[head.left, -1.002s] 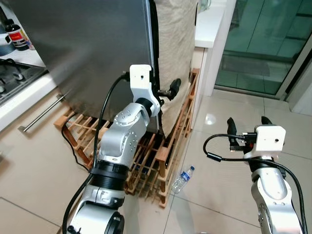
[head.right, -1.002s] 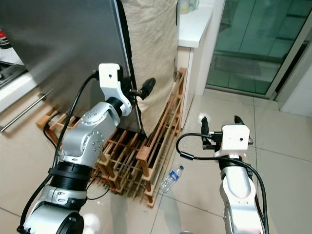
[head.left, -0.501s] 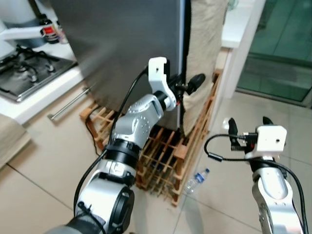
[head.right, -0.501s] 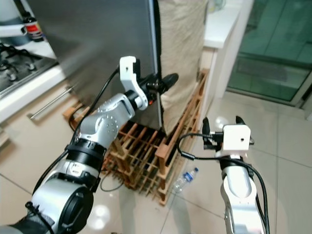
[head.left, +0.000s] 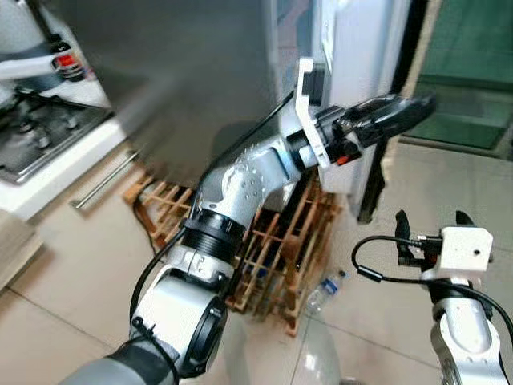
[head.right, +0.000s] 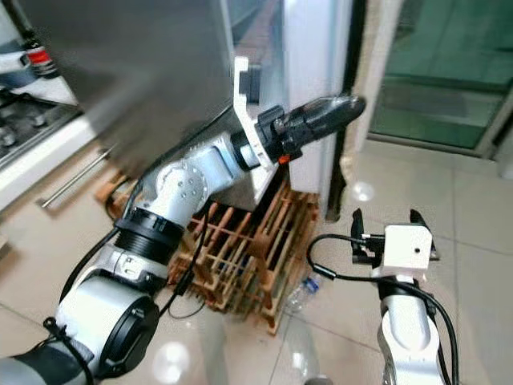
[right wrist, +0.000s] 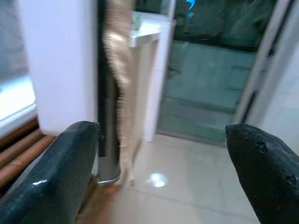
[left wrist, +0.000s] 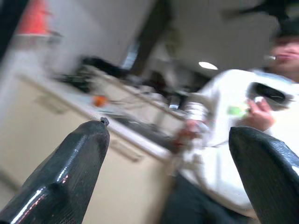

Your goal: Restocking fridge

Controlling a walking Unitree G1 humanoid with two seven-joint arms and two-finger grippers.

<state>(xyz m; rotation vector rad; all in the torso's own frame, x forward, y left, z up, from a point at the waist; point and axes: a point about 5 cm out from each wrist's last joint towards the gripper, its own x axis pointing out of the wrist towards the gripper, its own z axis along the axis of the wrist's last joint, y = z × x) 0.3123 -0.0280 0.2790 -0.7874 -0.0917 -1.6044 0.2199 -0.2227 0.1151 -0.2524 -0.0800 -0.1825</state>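
Water bottle point(head.left: 323, 291) lies lower centre on floor, long axis diagonal; open right gripper point(head.left: 429, 228) nearer (left gripper point(head.left: 393, 112) open, raised by fridge door point(head.left: 361, 72)).

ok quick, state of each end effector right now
Left end effector: open, holding nothing, raised beside the fridge door.
Right end effector: open, holding nothing, low over the floor tiles.

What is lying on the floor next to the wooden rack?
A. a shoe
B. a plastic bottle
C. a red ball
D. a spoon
B: a clear plastic bottle lies on its side on the tiles beside the wooden rack.
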